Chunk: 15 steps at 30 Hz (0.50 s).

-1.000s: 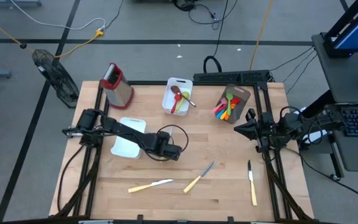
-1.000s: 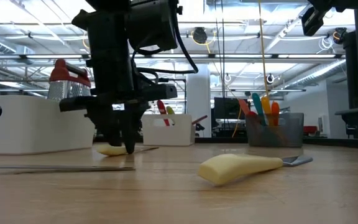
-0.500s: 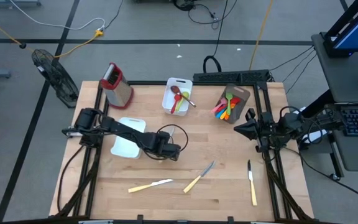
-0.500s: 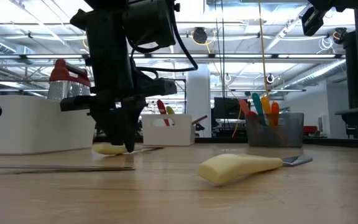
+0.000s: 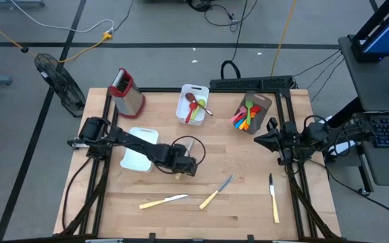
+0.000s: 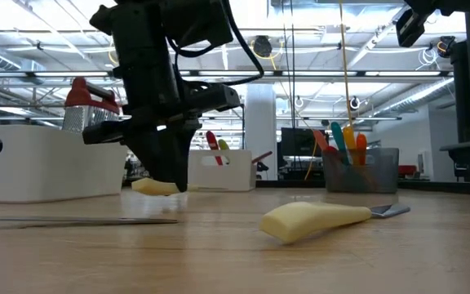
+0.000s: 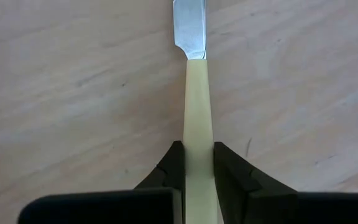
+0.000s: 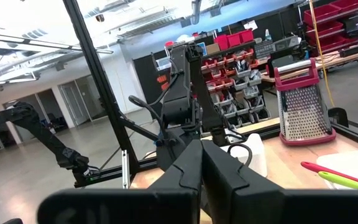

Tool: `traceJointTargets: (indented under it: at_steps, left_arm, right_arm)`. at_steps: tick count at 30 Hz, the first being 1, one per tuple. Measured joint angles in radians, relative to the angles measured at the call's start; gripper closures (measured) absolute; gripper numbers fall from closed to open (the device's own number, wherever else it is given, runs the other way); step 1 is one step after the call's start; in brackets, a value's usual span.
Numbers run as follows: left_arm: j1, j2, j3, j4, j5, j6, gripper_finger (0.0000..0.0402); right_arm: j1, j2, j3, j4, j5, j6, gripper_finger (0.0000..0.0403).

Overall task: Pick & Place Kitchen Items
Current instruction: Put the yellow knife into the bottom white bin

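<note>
A: Biggest first, what's on the table (image 5: 248,202)?

B: Wood top. L arm reaches in from the left edge to mid-table. R arm parked at the right edge, its gripper (image 8: 201,163) w/ fingers pressed together, nothing between them.

A: Containers?

B: Flat white tub (image 5: 137,150) just left of the L gripper, under the arm. Second white tub (image 5: 193,103) at far centre w/ red and green utensils in it. Brown holder (image 5: 252,112) far right, full of coloured silicone tools. Red-topped grater (image 5: 125,92) far left.

A: L gripper?

B: Left gripper (image 7: 197,163) clenched on a cream-handled knife (image 7: 198,137), handle between the fingers, blade pointing away. Low view shows the handle end just clear of the wood.

A: Other knives?

B: Three loose near the front: one (image 5: 162,200) near-left, one (image 5: 216,192) near-centre, one (image 5: 273,197) near-right. All flat, well apart.
</note>
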Motion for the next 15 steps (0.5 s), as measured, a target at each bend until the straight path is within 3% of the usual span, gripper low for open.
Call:
traceJointTargets:
  at_steps: [7,15]
  left_arm:
    - [0.0,-0.001,0.001,0.064,0.01,0.026,0.036]
    - [-0.013,-0.002,0.002,0.23,0.149,0.248,0.036]
  right_arm:
    - [0.0,0.0,0.0,0.0,-0.003,0.0,0.0399]
    - [0.0,0.0,0.0,0.0,-0.003,0.0,0.0399]
